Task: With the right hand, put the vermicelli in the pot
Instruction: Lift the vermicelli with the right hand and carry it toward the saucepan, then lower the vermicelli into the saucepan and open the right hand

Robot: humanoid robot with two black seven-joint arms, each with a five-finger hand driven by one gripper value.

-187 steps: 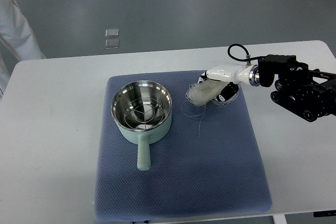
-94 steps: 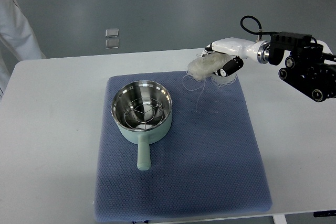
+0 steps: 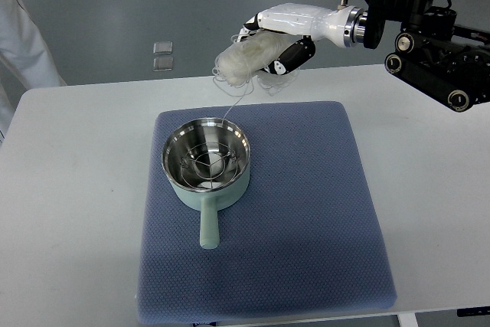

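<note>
A pale bundle of vermicelli hangs in the air beyond the far edge of the blue mat, with loose strands trailing down toward the pot. My right hand is shut on it, the white-and-black fingers wrapped around its right end. The mint-green pot with a steel inside and a wire rack sits on the left half of the mat, its handle pointing toward me. The vermicelli is up and slightly right of the pot's rim. The left arm does not show.
A blue quilted mat covers the middle of the white table. A person's white sleeve shows at the far left edge. Two small square marks lie on the grey floor behind the table.
My right hand has lifted the vermicelli off the mat and carried it up and to the left, from the mat's right side to above the pot's far rim.
</note>
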